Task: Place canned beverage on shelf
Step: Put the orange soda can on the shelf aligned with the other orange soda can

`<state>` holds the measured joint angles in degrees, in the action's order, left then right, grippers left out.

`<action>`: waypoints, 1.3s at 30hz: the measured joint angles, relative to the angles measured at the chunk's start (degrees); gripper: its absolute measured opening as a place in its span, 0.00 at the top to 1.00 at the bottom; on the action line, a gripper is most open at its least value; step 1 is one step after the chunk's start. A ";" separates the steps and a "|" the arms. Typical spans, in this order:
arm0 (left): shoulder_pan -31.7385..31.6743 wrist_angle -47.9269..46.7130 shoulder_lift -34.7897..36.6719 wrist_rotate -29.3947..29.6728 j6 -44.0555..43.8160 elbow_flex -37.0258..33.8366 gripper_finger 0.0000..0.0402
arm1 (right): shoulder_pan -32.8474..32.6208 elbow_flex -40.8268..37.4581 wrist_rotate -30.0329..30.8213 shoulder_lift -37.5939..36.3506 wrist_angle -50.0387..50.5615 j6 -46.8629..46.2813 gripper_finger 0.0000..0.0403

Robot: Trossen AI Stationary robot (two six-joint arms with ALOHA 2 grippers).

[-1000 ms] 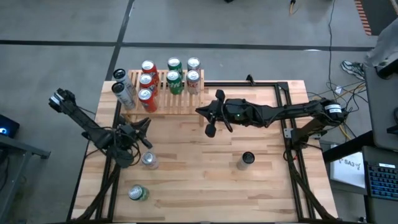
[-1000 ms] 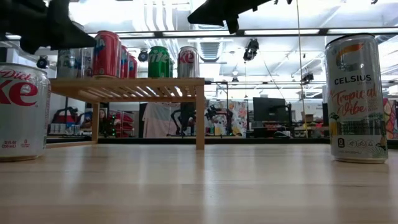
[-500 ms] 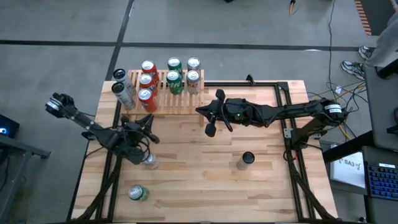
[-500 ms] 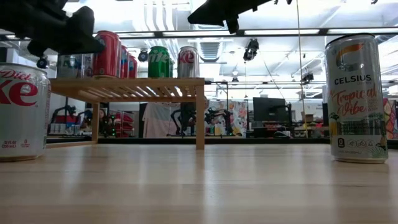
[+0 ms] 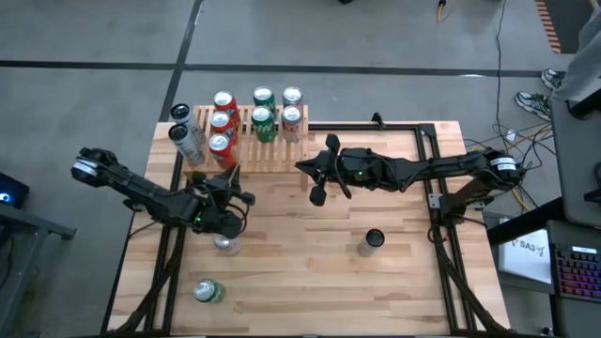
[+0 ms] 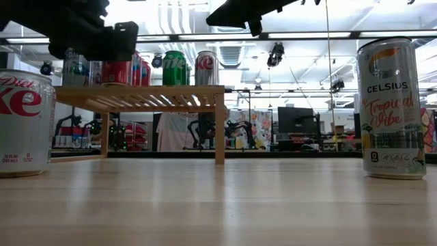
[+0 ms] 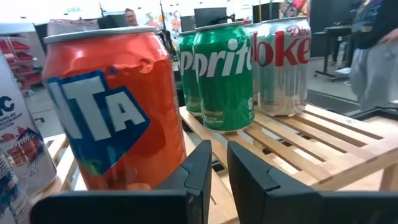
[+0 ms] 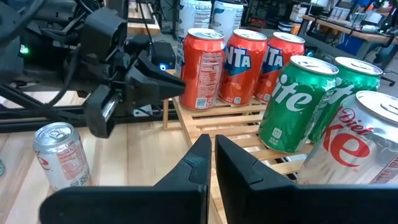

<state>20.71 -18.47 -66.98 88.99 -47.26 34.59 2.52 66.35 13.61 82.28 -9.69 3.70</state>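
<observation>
Since a second ago the left arm has swung inward, bringing the left gripper (image 5: 232,178) from beside the silver Diet Coke can (image 5: 225,243) to the front edge of the shelf (image 5: 272,155), its fingers (image 7: 200,167) nearly together and empty, just ahead of them the nearest orange Fanta can (image 7: 112,112). That shelf is a low light-wood rack of narrow slats carrying three orange cans, two green Sprite cans (image 5: 264,110) and two Diet Coke cans, and nothing on it has shifted. Off the rack's right end, the right gripper (image 5: 317,195) stays put with its fingers (image 8: 196,163) pressed together on nothing.
</observation>
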 joint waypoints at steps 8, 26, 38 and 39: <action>-2.85 -0.01 -1.45 0.00 0.10 0.63 0.91 | 0.00 0.00 0.00 -0.02 0.08 0.64 0.97; -4.02 -5.16 0.01 -0.12 0.23 0.57 0.91 | 0.00 0.00 0.00 -0.04 0.39 0.79 0.97; -3.73 -7.87 3.66 -5.79 0.23 0.53 0.91 | 0.00 -0.02 -0.02 -0.04 0.94 0.09 0.97; -3.46 -7.91 3.85 -6.39 0.23 0.55 0.91 | 0.00 -0.02 -0.02 -0.04 0.92 0.07 0.97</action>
<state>17.26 -26.38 -63.13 82.60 -47.03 35.14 2.52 66.32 13.58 82.24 -8.77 3.77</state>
